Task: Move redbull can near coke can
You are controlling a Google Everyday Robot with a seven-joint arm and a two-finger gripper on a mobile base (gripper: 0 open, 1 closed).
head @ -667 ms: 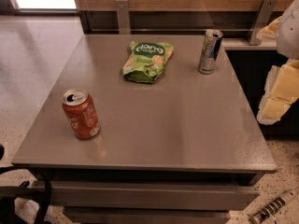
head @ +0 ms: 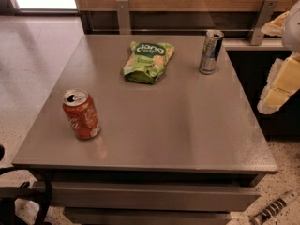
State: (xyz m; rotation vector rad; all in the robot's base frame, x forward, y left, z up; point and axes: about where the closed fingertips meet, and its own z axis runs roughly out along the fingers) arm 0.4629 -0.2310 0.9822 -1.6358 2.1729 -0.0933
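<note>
Redbull can (head: pixel 211 52): upright on the grey table (head: pixel 187 135), right of the green chip bag (head: pixel 147 61) and about level with it, near the table's far right corner. Silver with blue panels, silver top. No lettering legible on it.

Coke can (head: pixel 81 114): upright, left of the bag and well nearer the camera, close to the table's left edge. Red body, white script running down the side, too small to read. Silver top with a dark opening showing.

Bag: lies flat, far-centre of the table. Big white letters read roughly "dang". The smaller print under them is unreadable.

Cans are well apart, on opposite sides of the bag. The bag's near edge sits close to the straight line between them.

Gripper (head: pixel 280 83): pale cream, far right of the bag, past the table's right edge, at frame edge and partly cut off. Well apart from both cans and touching neither. It is fully open.

Around:
- wood panel with two metal brackets (head: pixel 123 15) behind the bag
- black cable loop (head: pixel 33 196) on the floor at near left
- ribbed metal piece (head: pixel 274 210) on the speckled floor at near right
</note>
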